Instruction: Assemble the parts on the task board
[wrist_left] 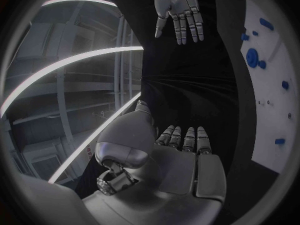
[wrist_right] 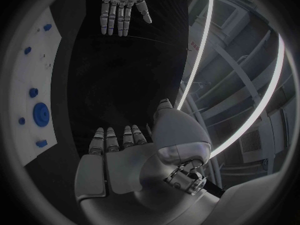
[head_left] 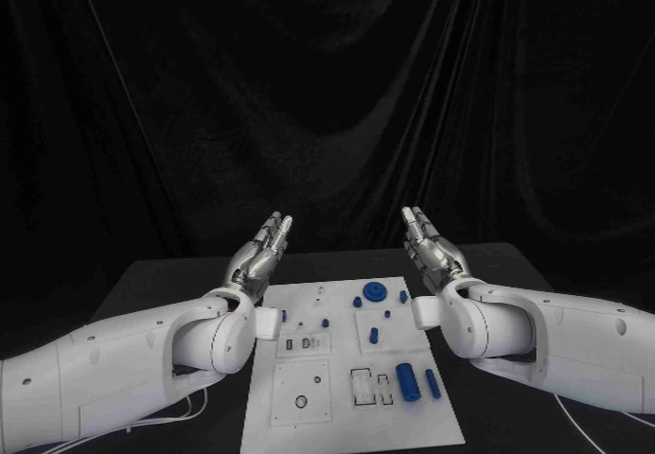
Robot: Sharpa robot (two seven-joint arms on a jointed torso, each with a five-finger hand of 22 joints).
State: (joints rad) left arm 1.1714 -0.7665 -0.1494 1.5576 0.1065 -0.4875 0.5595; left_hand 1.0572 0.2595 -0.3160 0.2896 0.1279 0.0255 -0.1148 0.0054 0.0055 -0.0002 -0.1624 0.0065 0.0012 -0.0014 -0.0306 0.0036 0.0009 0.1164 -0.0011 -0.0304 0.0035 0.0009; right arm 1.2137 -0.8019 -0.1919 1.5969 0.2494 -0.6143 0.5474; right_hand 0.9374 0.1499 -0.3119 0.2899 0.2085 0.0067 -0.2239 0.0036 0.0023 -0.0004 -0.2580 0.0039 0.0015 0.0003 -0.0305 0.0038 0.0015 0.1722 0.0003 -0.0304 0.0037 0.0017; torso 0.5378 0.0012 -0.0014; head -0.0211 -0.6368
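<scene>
Looks like nothing's started: left hand (head_left: 262, 248) and right hand (head_left: 429, 248) hover wide and empty, parts (head_left: 408, 381) loose on the board (head_left: 358, 430), frame center.

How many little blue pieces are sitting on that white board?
About 9, though small ones may escape notice. On the task board, a round disc with four small bits around it sits at the far end, a peg and tiny piece mid-board, and two long cylinders near the right edge.

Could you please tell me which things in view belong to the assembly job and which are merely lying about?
Belonging to the job:
task board
round blue part
two blue cylinders
left hand and right hand, both open

Merely there:
black table
white cable
</scene>
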